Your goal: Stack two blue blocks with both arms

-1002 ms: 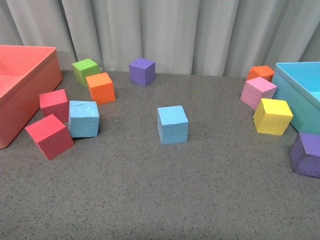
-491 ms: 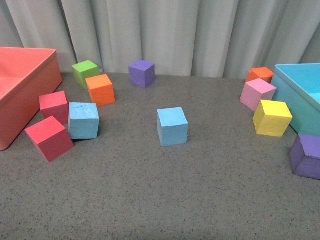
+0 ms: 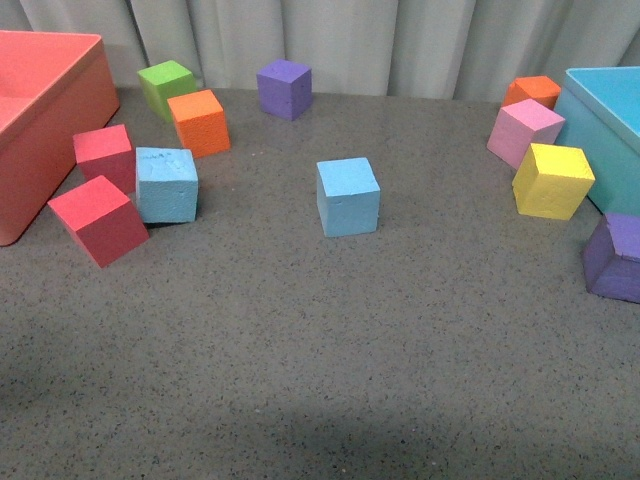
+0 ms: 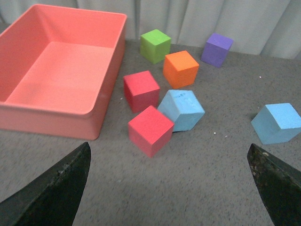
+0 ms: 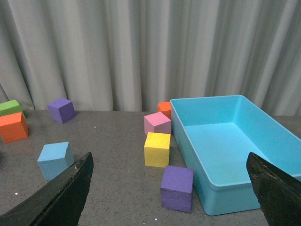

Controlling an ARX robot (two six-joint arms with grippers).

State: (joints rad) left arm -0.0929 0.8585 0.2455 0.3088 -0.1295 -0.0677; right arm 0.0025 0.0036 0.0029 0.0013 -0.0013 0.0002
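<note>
- As each wrist camera shows, the left pincer (image 4: 168, 162) is spread wide above the grey desk (image 3: 300, 360). Its black fingertips (image 4: 56, 188) sit at the frame's lower corners and nothing is gripped between them.
- The right pincer (image 5: 169, 160) is likewise parted and holds nothing, its fingertips (image 5: 277, 188) framed the same way.
- Two purple cubes are counted: the near purple cube (image 3: 613, 257) at the right edge, the far purple cube (image 3: 284, 88) by the curtain (image 3: 400, 40).
- Two red cubes are counted at the left: the near red cube (image 3: 98, 219), turned askew, and the far red cube (image 3: 104, 156).
- Two blue blocks are counted, both flat on the desk, well apart and unstacked.
- The smooth blue block (image 3: 347, 196) stands alone near the desk's middle, light sky-blue with clean faces.
- The scuffed blue block (image 3: 166, 184) is set just beside both red cubes. Its top is roughened toward the back edge.
- One yellow cube (image 3: 552, 180) and one pink cube (image 3: 525, 132) are found at the right.
- Two orange cubes are counted, the left orange cube (image 3: 200, 122) and the right orange cube (image 3: 532, 91). One green cube (image 3: 167, 86) lies at the back left.
- Two bins are counted: the coral bin (image 3: 45, 110) at the left and the turquoise bin (image 3: 605, 130) at the right.
- The coral bin's whole inside is shown only in the left wrist view, the turquoise bin's only in the right wrist view.
- The scuffed block is seen in the left wrist view but not in the right wrist view.
</note>
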